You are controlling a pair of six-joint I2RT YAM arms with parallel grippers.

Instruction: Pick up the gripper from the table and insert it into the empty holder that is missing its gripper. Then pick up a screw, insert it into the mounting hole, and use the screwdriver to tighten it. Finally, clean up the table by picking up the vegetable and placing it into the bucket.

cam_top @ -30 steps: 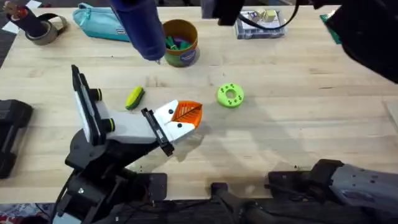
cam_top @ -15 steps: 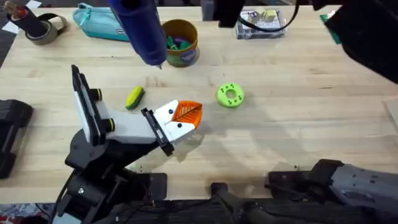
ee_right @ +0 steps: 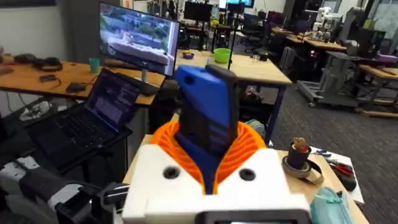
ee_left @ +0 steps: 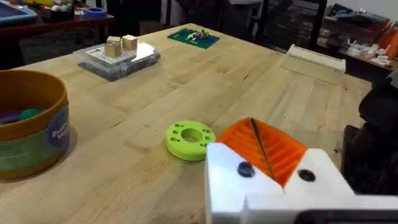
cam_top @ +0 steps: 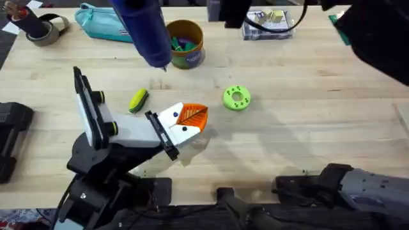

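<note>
Blue screwdriver [cam_top: 146, 32] blurred overhead, clamped between right gripper [ee_right: 214, 163] pads, left gripper [ee_left: 264, 165] closed empty.

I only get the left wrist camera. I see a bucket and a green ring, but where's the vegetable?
Observer: The vegetable lies on the table, left of the ring in the overhead view, and apart from the bucket.
Operator: Who has the screwdriver?
Observer: The right end effector grips the screwdriver. In the overhead view it hangs tip-down just left of the bucket.
Operator: Is anything else near the bucket?
Observer: A teal pouch lies further left, by the table's far edge.
</note>
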